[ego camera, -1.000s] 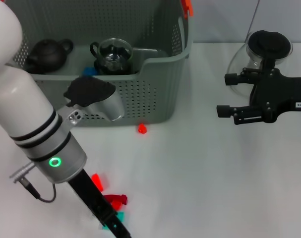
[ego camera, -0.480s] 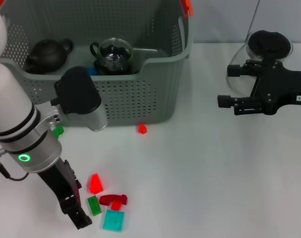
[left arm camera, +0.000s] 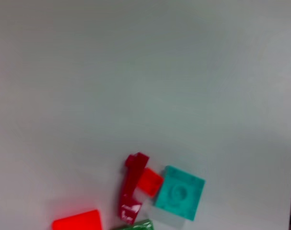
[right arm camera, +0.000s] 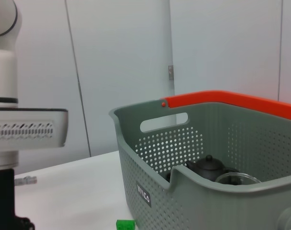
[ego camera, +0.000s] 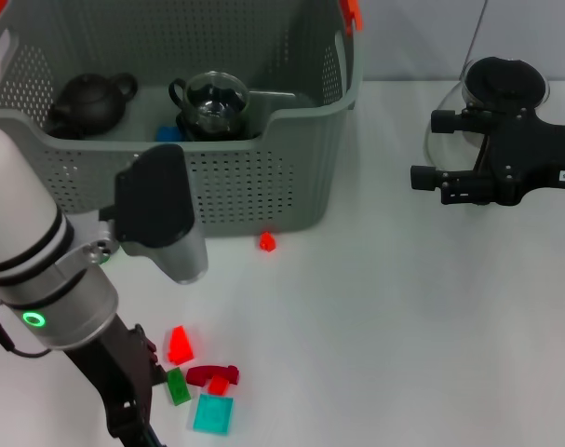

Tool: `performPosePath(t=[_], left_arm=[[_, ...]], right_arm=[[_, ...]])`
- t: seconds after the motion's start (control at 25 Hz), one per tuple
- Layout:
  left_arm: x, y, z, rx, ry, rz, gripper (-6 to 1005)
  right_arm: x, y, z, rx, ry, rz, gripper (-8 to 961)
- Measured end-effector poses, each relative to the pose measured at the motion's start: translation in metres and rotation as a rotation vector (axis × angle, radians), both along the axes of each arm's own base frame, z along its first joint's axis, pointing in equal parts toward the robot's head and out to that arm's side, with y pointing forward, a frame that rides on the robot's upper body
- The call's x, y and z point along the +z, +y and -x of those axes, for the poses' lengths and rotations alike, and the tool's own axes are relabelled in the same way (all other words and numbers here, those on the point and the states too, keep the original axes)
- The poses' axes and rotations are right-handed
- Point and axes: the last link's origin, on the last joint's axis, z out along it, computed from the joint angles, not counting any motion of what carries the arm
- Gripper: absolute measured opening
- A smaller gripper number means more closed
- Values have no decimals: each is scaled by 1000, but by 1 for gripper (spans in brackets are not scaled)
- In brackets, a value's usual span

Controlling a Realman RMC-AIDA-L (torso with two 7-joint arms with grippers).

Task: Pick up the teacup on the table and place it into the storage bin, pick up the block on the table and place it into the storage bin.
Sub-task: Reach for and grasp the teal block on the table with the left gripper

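Grey perforated storage bin (ego camera: pixel 263 177), orange-red handle

Lab/test-room setup: plain white table (ego camera: pixel 384 326) w/ staged props, i.e. grey perforated storage bin (right arm camera: pixel 203 158) holding teaware, plus loose plastic blocks (left arm camera: pixel 179 191). Backdrop = bare white wall panels (right arm camera: pixel 121 72), no furnishings, per right wrist view.

Left gripper (ego camera: pixel 138 430): fingertips cut off by the head view's near edge.
Green block (ego camera: pixel 177 386): partly hidden behind the left arm; cut by the left wrist view's edge.
Storage bin (ego camera: pixel 301 168): far wall cut off.
Blue item (ego camera: pixel 168 133): mostly hidden behind the bin's near wall.
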Motion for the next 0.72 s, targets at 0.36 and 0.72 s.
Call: performPosePath(t=[0.36,0.72], left_arm=[[-17,-14,-4,-57,29,104,946],[-29,-18,-7,-68,33,127,946]], right_arm=[[1,0,-1,-5,4,-2,927],[1,-2,-2,-7,8,-2,927]])
